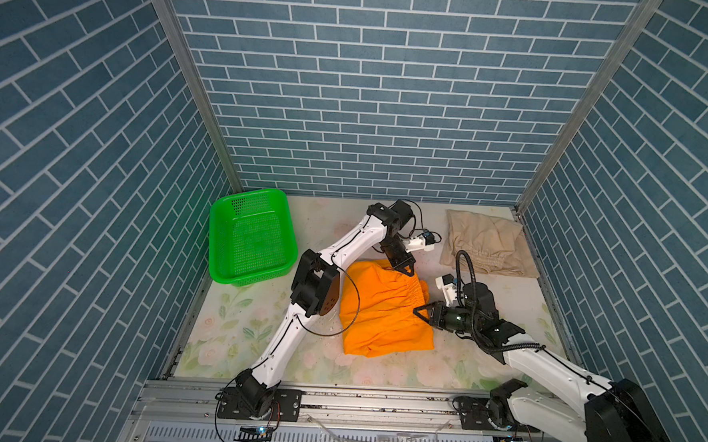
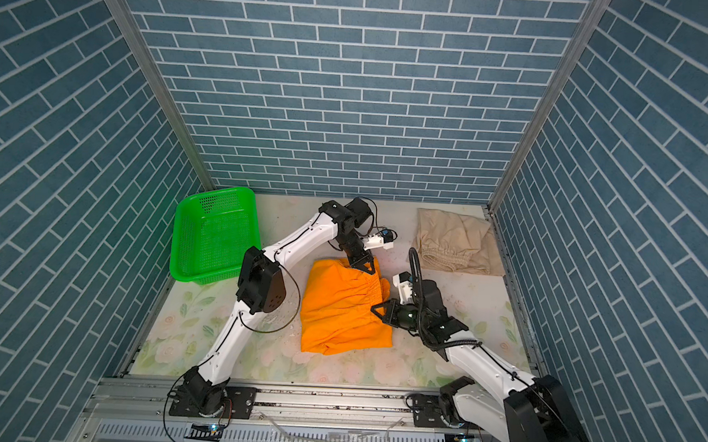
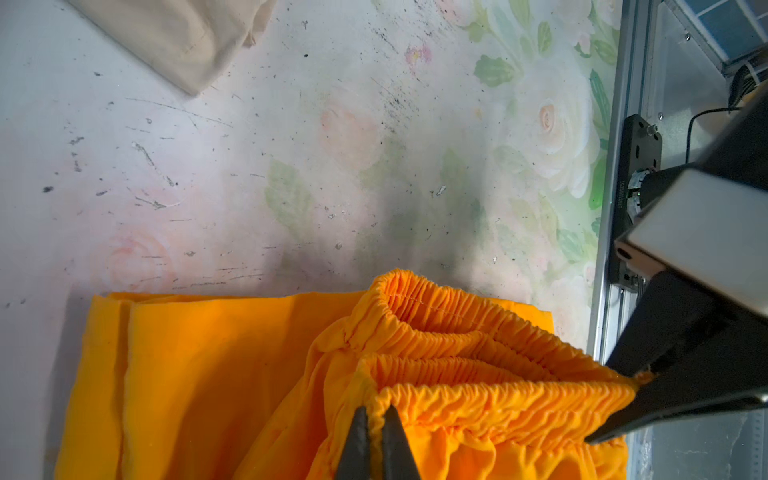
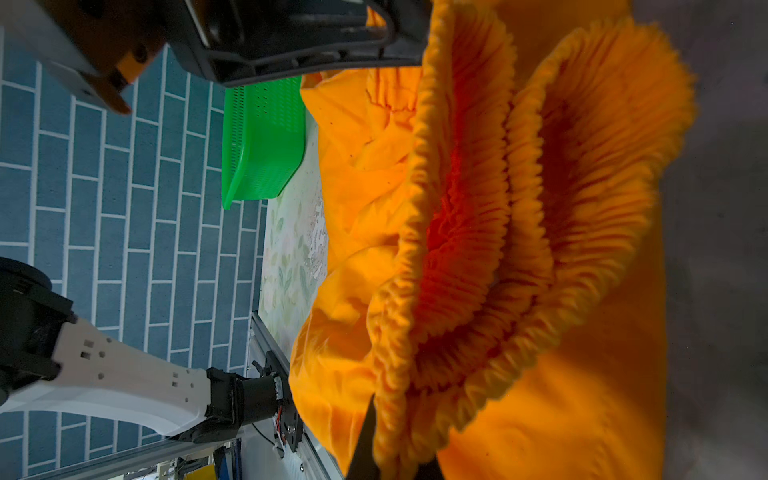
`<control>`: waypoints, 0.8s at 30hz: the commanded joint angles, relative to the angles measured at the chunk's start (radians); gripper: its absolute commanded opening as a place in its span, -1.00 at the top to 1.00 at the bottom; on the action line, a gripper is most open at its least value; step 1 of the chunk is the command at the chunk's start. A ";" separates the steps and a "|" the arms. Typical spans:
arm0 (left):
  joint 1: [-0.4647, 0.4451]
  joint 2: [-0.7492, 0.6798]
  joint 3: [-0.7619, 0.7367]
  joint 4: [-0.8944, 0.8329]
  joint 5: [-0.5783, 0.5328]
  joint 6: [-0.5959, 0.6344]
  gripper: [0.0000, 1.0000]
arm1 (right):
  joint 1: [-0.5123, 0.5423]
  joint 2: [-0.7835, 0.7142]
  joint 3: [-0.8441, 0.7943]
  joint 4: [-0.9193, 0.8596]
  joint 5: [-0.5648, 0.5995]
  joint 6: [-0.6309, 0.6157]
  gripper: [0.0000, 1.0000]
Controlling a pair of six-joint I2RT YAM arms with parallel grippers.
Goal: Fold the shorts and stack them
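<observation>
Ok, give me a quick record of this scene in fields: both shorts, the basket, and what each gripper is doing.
orange shorts: centre of the table, waistband raised and pinched at both ends
beige shorts: lying flat, back right corner, apart from both grippers
green basket: back left, looks empty
left gripper: shut on the waistband's far end
right gripper: shut on the waistband's near end

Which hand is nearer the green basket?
Left. The left hand grips the waistband of the orange shorts at its far end, toward the green basket; the right hand grips the near end, farther away.
</observation>
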 commanded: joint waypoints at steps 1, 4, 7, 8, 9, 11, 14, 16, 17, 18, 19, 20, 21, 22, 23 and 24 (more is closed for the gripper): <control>-0.006 0.048 0.021 0.070 -0.028 -0.037 1.00 | 0.006 0.007 -0.076 -0.055 -0.007 0.042 1.00; -0.024 0.077 0.019 0.110 -0.035 -0.057 0.96 | 0.005 0.044 -0.115 -0.025 -0.004 0.047 1.00; -0.034 0.095 0.013 0.158 -0.067 -0.089 -0.21 | 0.006 0.084 -0.106 -0.048 0.009 0.015 0.64; -0.034 0.100 0.014 0.166 -0.079 -0.098 -0.56 | 0.007 0.090 -0.095 -0.072 0.014 -0.003 0.43; -0.033 0.103 0.016 0.177 -0.104 -0.114 -0.85 | 0.006 0.085 -0.082 -0.103 0.021 -0.020 0.29; -0.033 0.106 0.039 0.178 -0.161 -0.137 -0.99 | 0.007 0.047 -0.030 -0.218 0.056 -0.080 0.08; -0.021 0.088 0.103 0.171 -0.224 -0.204 -0.99 | 0.008 -0.036 0.058 -0.418 0.137 -0.175 -0.05; -0.008 0.054 0.137 0.170 -0.248 -0.254 -0.99 | 0.007 -0.076 0.112 -0.536 0.192 -0.231 -0.09; 0.001 0.025 0.143 0.172 -0.261 -0.282 -0.99 | 0.009 -0.091 0.133 -0.582 0.212 -0.255 -0.09; 0.012 -0.008 0.137 0.175 -0.257 -0.304 -0.99 | 0.009 -0.101 0.150 -0.611 0.226 -0.271 -0.09; 0.021 -0.038 0.124 0.178 -0.259 -0.322 -0.99 | 0.009 -0.105 0.159 -0.625 0.232 -0.281 -0.09; 0.031 -0.081 0.097 0.187 -0.284 -0.352 -0.99 | 0.009 -0.105 0.169 -0.629 0.234 -0.286 -0.09; 0.039 -0.124 0.055 0.198 -0.311 -0.372 -0.99 | 0.010 -0.098 0.179 -0.632 0.236 -0.292 -0.09; 0.045 -0.163 0.011 0.206 -0.342 -0.385 -0.99 | 0.012 -0.092 0.187 -0.632 0.242 -0.295 -0.09; 0.049 -0.209 -0.048 0.215 -0.388 -0.403 -0.99 | 0.020 -0.085 0.194 -0.626 0.249 -0.297 -0.05; 0.054 -0.252 -0.116 0.228 -0.411 -0.419 -0.99 | 0.028 -0.078 0.201 -0.611 0.255 -0.298 -0.01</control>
